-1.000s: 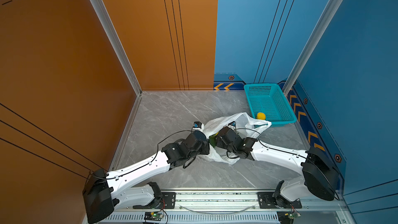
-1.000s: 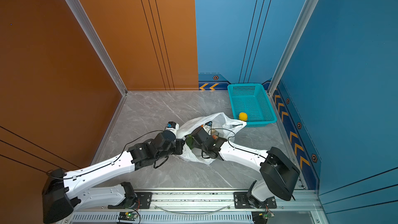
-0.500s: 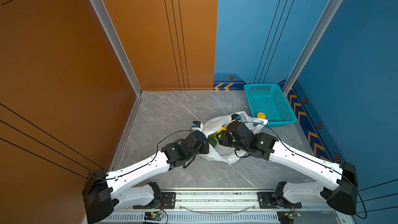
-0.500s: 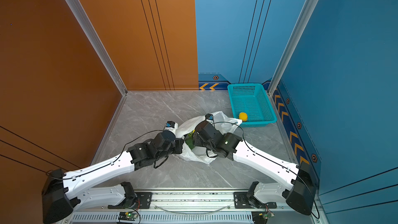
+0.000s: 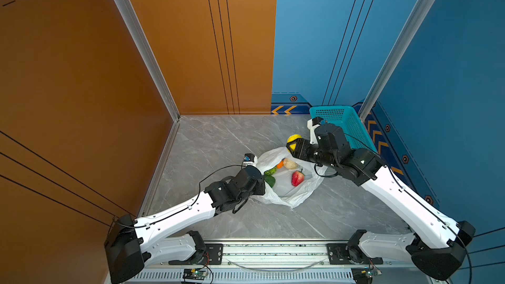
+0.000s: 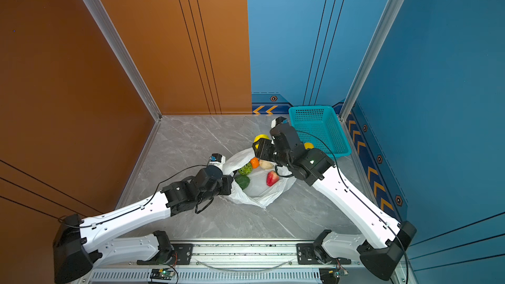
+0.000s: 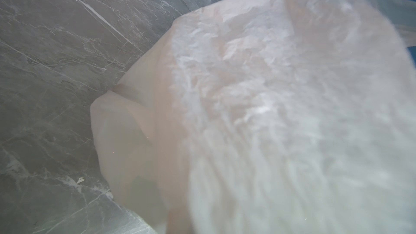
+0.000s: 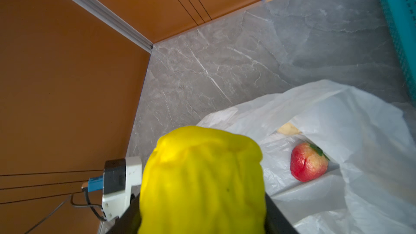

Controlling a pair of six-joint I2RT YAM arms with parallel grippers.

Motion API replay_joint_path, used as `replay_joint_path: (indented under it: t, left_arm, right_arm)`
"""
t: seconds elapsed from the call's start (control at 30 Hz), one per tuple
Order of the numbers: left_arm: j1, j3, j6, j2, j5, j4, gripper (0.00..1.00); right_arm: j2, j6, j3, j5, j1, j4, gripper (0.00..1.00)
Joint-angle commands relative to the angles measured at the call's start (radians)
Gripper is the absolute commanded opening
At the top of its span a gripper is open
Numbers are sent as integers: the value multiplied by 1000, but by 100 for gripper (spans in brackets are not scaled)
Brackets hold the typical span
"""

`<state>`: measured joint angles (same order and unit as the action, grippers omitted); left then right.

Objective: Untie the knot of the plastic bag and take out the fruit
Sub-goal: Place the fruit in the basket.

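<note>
The white plastic bag [image 5: 287,195] [image 6: 257,191] lies open on the grey floor. No knot shows. Inside it lie an orange fruit [image 5: 280,164], a cream one [image 5: 290,163], a bright green one [image 6: 245,169], a dark green one [image 6: 242,181] and a red one [image 5: 297,178] [image 8: 308,162]. My right gripper [image 5: 292,143] [image 6: 259,145] is shut on a yellow fruit [image 5: 293,138] [image 8: 202,176], held above the bag's far edge. My left gripper [image 5: 263,185] [image 6: 231,184] is shut on the bag's left rim. Plastic [image 7: 270,86] hides its jaws in the left wrist view.
A teal perforated basket [image 5: 344,121] [image 6: 317,124] stands in the back right corner beside the blue wall, with a yellow-orange fruit [image 6: 308,145] in it. The orange wall runs along the left. Both arm bases sit on the front rail.
My right gripper has risen out of the bag with the yellow fruit and moved back toward the basket. The fruit in the bag now lies uncovered. The left arm has stayed still.
</note>
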<state>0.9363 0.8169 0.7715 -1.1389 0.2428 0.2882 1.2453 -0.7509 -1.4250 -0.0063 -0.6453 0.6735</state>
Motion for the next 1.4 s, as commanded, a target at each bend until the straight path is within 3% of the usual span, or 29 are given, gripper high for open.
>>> replay_joint_path:
  t: [0.0,0.27,0.57,0.8,1.03,1.37]
  left_arm:
    - [9,0,-10,13,21,26,0]
    - [9,-2,-11,38,29,53,0]
    - [12,-8,-3,44,29,51,0]
    - [22,-16,2,48,30,42,0]
    - [21,-23,5,60,37,38,0]
    - [21,-28,7,56,41,30,0]
  right_arm:
    - [29,97,-49,-71,130,41,45]
    - [140,189,-61,-157,456,-22,47]
    - [401,273,-61,-174,667,-111,48]
    - [592,291,-119,-170,757,-147,48]
    - [693,297,-149,-143,808,-135,51]
    - [736,317,-146,-104,811,-97,73]
